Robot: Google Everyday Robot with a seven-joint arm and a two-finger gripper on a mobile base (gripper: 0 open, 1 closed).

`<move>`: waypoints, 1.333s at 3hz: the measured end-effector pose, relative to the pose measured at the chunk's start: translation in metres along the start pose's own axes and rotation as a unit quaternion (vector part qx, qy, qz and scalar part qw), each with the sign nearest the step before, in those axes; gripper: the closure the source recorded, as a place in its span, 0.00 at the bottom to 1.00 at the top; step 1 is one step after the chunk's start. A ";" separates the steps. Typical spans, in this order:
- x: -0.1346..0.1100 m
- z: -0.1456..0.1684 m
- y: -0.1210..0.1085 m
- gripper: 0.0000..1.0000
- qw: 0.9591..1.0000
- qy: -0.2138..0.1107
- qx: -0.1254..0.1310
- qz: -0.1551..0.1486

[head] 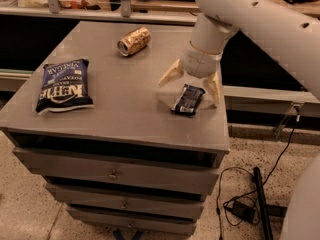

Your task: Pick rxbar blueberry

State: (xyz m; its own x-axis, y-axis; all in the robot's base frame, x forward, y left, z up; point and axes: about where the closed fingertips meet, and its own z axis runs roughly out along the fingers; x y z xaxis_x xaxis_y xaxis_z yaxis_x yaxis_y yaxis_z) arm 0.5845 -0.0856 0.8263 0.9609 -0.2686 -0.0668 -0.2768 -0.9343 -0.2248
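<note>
1. Flat grey top of a drawer cabinet (pixel 125 104), matte and dimly lit. Speckled pale floor (pixel 30 214) below, with a black cable (pixel 227 184) looping to a small adapter beside a dark bar lying at lower right. Behind the cabinet, a dark recess under a long ledge (pixel 150 15).
2. On the top, near the right edge: rxbar blueberry (pixel 187 99), lying flat, dark wrapper with pale print, long axis running towards the front edge and slightly skewed.
3. Directly over the bar's far end: gripper (pixel 190 91), lowered from the white arm (pixel 260 19), pale fingers (pixel 171 73) spread wide apart, one to each side of the bar, clamped on nothing. Contact with the wrapper not discernible.
4. Well apart at the left: blue chip bag (pixel 64 85), flat, white lettering upside down from this view. At the back, near the middle: gold can (pixel 134 40) on its side, its end facing front-left.
5. Three drawer fronts (pixel 115 173) below a dark slot, all closed, contents unseen.
6. Arm cut off at the upper right edge; objects on the rear ledge too dim to identify.
</note>
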 end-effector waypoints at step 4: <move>-0.001 -0.009 -0.002 1.00 1.000 0.007 -0.006 0.005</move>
State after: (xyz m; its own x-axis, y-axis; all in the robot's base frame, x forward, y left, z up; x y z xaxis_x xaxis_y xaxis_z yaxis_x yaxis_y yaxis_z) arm 0.5845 -0.0853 0.8354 0.9578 -0.2818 -0.0559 -0.2872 -0.9340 -0.2124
